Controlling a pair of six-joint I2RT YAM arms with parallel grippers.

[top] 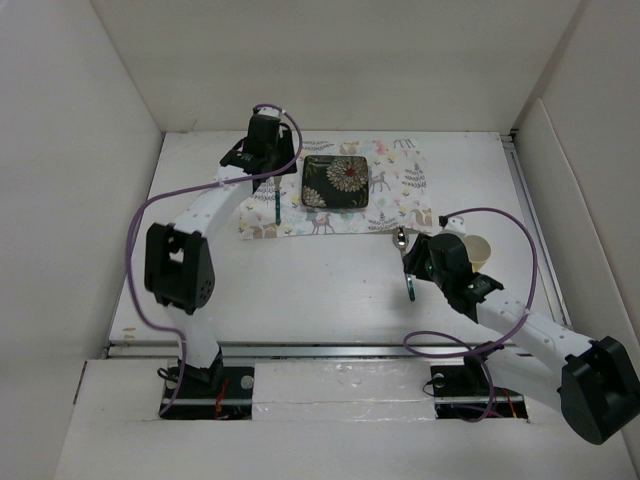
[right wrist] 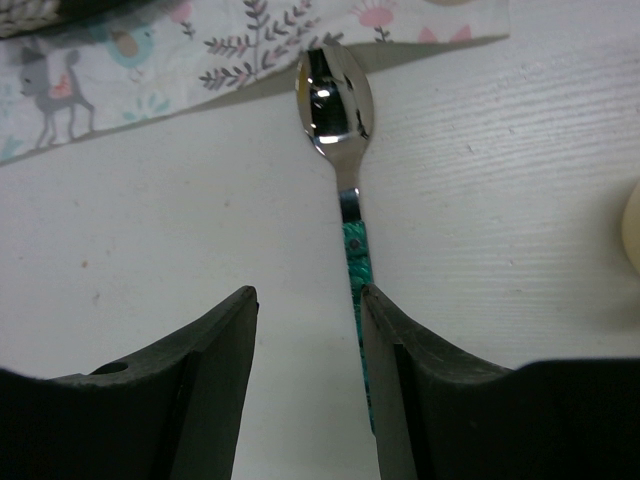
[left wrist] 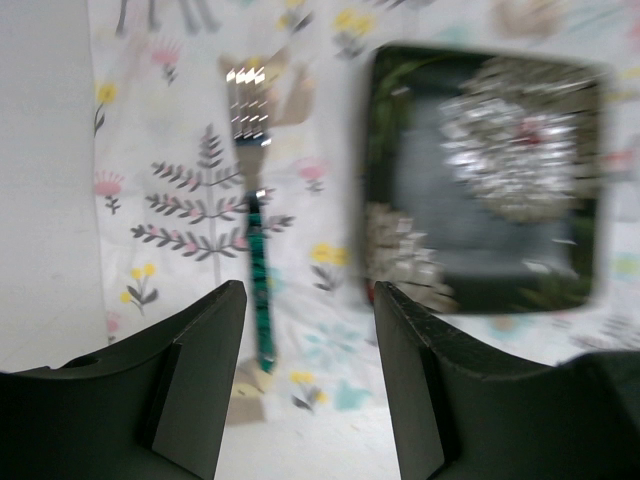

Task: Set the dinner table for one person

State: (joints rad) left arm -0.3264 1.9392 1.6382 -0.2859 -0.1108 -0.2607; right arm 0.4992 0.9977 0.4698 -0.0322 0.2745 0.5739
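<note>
The white dinner table [top: 320, 290] carries a pastel animal-print placemat [top: 400, 195]. A dark square plate [top: 335, 183] with a flower pattern sits on the mat. A green-handled fork [top: 273, 206] lies on the mat left of the plate. My left gripper [top: 268, 160] hovers above the fork, open and empty. In the left wrist view the fork [left wrist: 251, 200] and the plate [left wrist: 490, 180] show beyond my gripper [left wrist: 310, 300]. A green-handled spoon [right wrist: 336, 90] lies on the table just off the mat's edge. My right gripper [right wrist: 308, 300] is open, and the spoon's handle runs along its right finger [right wrist: 400, 360].
A cream round cup [top: 478, 250] stands just right of my right gripper [top: 413, 258], and its edge shows in the right wrist view [right wrist: 632, 225]. White walls enclose the table on three sides. A metal rail [top: 330, 348] runs along the near edge.
</note>
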